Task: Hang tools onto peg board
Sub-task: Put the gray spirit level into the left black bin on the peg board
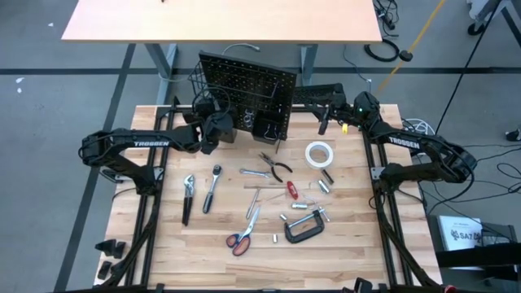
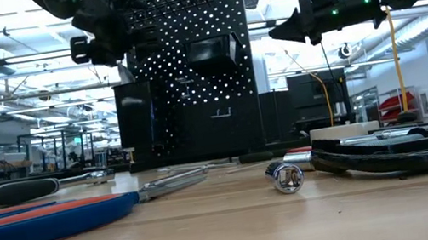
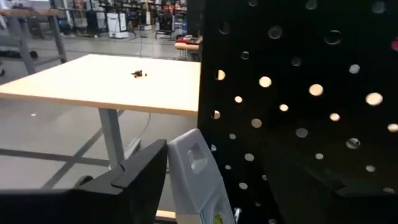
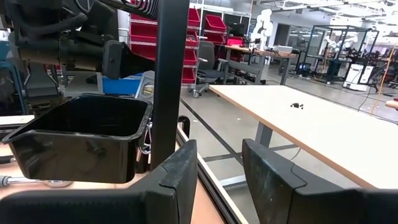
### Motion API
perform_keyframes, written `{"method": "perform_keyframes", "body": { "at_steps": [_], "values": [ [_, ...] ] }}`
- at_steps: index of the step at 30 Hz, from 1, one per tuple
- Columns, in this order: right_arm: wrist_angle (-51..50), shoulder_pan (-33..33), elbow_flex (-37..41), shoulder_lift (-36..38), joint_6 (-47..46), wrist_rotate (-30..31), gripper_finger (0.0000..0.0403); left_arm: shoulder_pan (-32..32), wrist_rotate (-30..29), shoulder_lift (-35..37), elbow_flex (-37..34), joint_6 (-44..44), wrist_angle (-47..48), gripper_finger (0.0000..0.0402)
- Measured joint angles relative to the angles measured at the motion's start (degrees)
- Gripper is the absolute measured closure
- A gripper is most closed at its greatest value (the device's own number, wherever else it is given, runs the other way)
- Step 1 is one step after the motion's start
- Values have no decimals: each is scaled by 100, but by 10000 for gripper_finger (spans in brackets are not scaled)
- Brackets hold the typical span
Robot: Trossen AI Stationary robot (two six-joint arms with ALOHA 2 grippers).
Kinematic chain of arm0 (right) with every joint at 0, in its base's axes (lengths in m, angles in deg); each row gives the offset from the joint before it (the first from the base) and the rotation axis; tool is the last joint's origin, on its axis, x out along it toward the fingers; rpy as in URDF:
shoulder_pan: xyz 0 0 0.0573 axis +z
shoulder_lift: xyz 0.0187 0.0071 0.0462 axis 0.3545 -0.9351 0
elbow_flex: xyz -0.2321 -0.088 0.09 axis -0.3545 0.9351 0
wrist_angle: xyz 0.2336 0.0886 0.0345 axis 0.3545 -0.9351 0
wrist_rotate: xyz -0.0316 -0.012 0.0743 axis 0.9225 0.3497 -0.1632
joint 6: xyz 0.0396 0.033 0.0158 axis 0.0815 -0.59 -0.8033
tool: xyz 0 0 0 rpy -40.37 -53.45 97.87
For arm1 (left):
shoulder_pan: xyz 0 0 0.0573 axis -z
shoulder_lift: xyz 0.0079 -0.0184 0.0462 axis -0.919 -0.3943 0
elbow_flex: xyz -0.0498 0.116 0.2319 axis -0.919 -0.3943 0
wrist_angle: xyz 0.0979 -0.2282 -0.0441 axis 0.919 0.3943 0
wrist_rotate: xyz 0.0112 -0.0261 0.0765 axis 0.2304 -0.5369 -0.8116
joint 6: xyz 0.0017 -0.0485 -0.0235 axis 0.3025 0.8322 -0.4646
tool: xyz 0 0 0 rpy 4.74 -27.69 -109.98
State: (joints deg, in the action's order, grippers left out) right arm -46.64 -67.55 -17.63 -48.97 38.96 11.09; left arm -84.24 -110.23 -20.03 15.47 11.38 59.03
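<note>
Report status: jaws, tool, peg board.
Left gripper open around silver-blue spirit level, up against the peg board. Right gripper open, empty, beside board's edge. Remaining tools on table. Nothing obstructing.

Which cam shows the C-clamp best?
High view: the black C-clamp lies flat on the table, whole outline visible, near the front right. Low view shows only a dark edge-on shape at right that I cannot confirm as the clamp. Neither wrist view shows it.
</note>
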Motion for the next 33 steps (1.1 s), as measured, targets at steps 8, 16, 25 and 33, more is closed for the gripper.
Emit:
{"method": "perform_keyframes", "body": {
  "at_steps": [8, 16, 25, 33],
  "values": [
    [-320, -2, 0, 0, 15, 1, 283, 500, -751, 0, 0, -1176, -36, 141],
    [-568, 1, 0, 0, -30, -460, 283, 1144, -1297, 126, 0, -1955, -27, 143],
    [-1642, 395, 2, 0, -13, -813, 285, 2085, -1275, 258, 0, -2470, 758, 144],
    [-1748, 1105, 4, -56, 293, -844, 393, 3297, -182, 455, -2, -2465, 1082, 144]
  ]
}}
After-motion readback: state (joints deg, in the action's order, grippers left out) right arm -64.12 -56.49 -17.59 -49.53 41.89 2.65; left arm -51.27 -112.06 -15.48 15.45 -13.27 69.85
